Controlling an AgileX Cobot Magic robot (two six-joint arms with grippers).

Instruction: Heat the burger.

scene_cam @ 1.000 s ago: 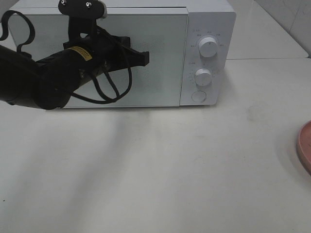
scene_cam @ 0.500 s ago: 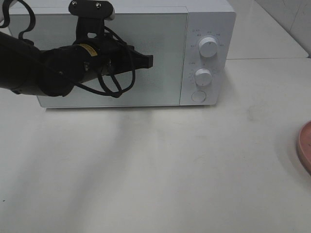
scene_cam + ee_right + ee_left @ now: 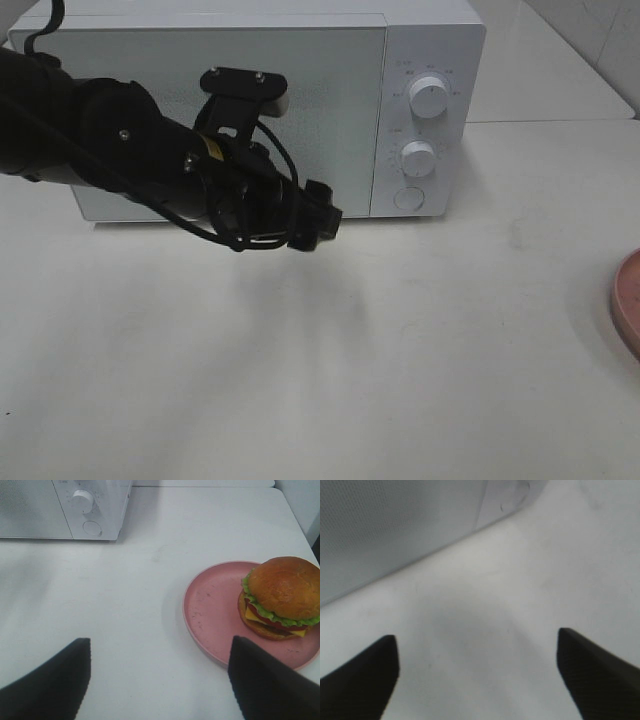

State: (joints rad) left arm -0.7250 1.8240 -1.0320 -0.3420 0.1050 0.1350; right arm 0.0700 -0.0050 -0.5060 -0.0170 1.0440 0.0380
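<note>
At the upper centre of the high view stands the microwave (image 3: 260,105), door fully closed, both dials (image 3: 429,100) and the round button (image 3: 408,199) on its right-hand panel untouched by either arm. Nothing of the heating sequence is completed as far as the frames show.

The burger (image 3: 282,597) sits upright on the pink plate (image 3: 210,605) in the right half of the right wrist view, offset toward the plate's far-right side. In the high view only a sliver of the plate shows at the right edge; the burger itself lies outside that frame, well apart from the microwave.

The left gripper (image 3: 318,222) hangs low before the lower right part of the door, near the control panel. Its wrist view shows both fingers spread wide with only bare table (image 3: 485,630) between them: empty.

The right gripper (image 3: 160,685) also stands wide apart, holding nothing, near the plate but not touching it.

Judgement: outstanding steps are opening the door, transferring the burger inside, closing the door and setting the controls. Progress is at the very start.
</note>
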